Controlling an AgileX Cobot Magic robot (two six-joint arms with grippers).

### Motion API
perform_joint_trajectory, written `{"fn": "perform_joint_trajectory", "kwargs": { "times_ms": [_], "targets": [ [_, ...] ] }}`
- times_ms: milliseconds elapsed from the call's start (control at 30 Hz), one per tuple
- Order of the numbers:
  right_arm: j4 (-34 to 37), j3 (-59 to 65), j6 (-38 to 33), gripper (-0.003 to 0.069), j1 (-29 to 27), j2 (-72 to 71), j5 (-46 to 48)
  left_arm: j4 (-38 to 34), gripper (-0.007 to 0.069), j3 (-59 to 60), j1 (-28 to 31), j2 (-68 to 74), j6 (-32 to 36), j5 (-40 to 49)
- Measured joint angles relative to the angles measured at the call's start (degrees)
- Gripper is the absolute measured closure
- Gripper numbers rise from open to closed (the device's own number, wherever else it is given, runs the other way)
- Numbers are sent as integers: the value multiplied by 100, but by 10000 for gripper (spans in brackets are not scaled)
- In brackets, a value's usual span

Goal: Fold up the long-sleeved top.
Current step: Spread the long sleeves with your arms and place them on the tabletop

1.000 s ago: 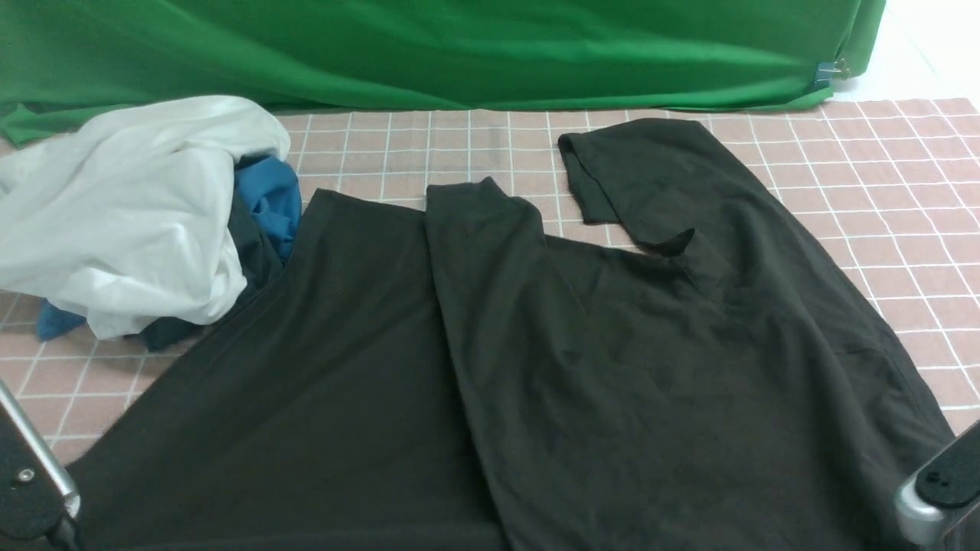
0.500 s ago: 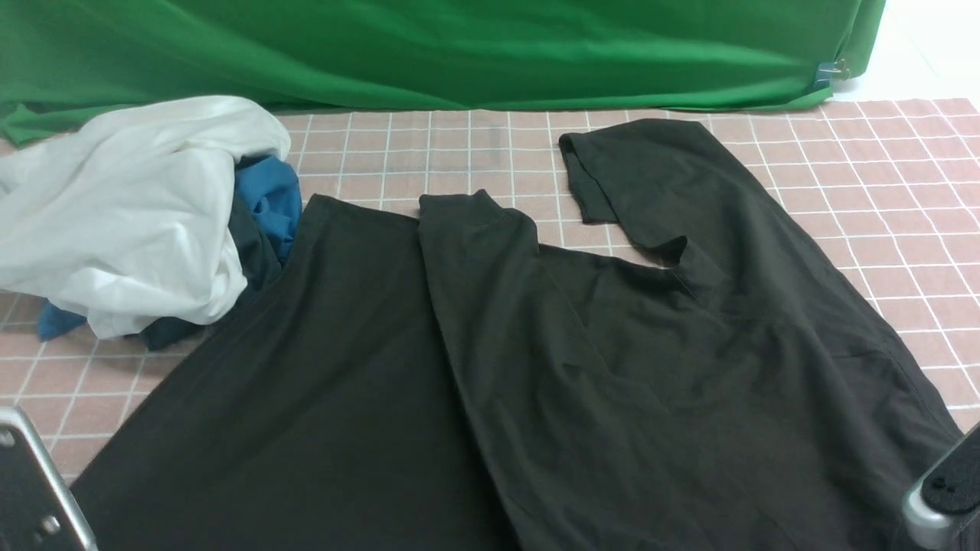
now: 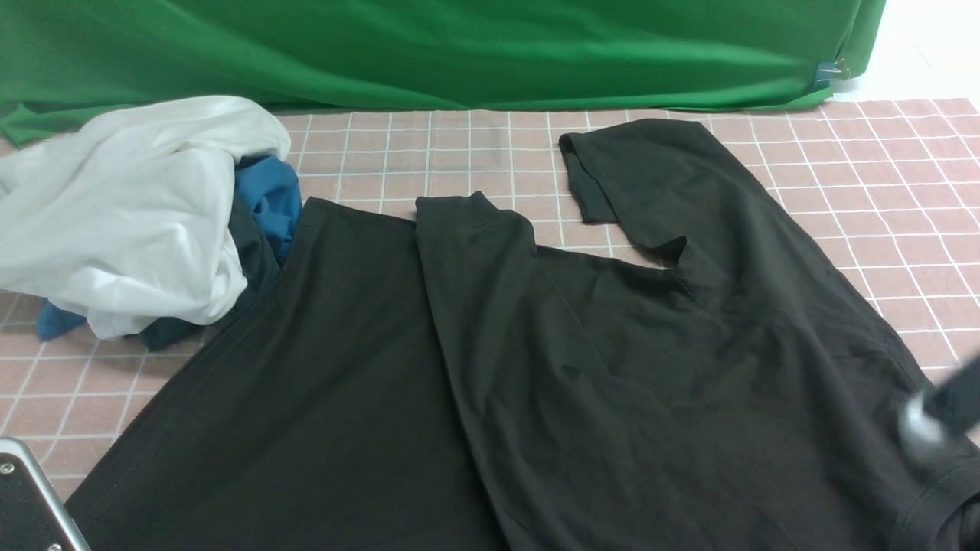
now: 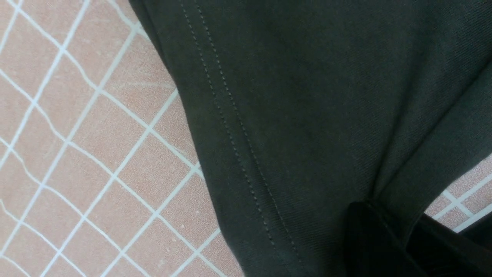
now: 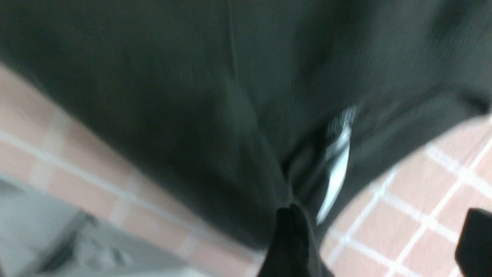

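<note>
- Arms barely show in the front view: a metal piece of the left arm [image 3: 27,505] sits at the near left corner and a blurred piece of the right arm [image 3: 938,413] at the near right. Both grippers are cut off there.
- In the same view the long-sleeved top [image 3: 475,360] covers most of the pink checked cloth [image 3: 459,145], and the picture's lower edge cuts off its near part. One sleeve lies folded across the body. The other runs to the far right, its cuff short of the green curtain [image 3: 429,53].
- A white garment [image 3: 122,214] and a blue cloth [image 3: 268,195] are heaped at the far left, touching the top's left edge. Bare checked cloth lies open along the far side and to the right.
- In the left wrist view the left gripper [image 4: 403,242] is only dark shapes at the picture's edge. Its jaws are together, clamped on the top where the folds gather, near the stitched hem [image 4: 230,127].
- The right wrist view is blurred. The right gripper [image 5: 380,238] has its jaws apart, one finger [image 5: 290,242] at the top's edge near a white label [image 5: 338,161], the other over bare checked cloth.
</note>
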Motion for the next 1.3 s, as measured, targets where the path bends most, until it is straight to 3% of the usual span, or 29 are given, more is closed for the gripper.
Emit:
{"fn": "perform_joint_trajectory", "kwargs": {
  "times_ms": [133,233,367,500,733,1000,1167,1300],
  "targets": [
    [506,-707,-43,209,0,0,-18,30,554,0,0,0,-9,0],
    [586,-1007,-188,321,0,7,-43,89,511,0,0,0,-9,0],
    [613,-785,-200,491,0,285,-102,102,446,-6,0,-107,-9,-104],
    [684,-101,-157,599,0,885,-517,102,400,-86,0,-300,-9,-125],
    [883,831,-5,617,0,1697,-607,-39,386,-303,0,-604,-9,-257],
    [1174,1082,-140,596,0,1800,-269,-976,429,-582,0,-633,-14,-444],
    [1126,352,50,580,27,1549,-37,-1151,449,-891,0,-633,-550,-465],
    [1083,-1097,342,577,561,1428,-342,-1104,478,-1223,0,-633,-1343,-547]
  ]
}}
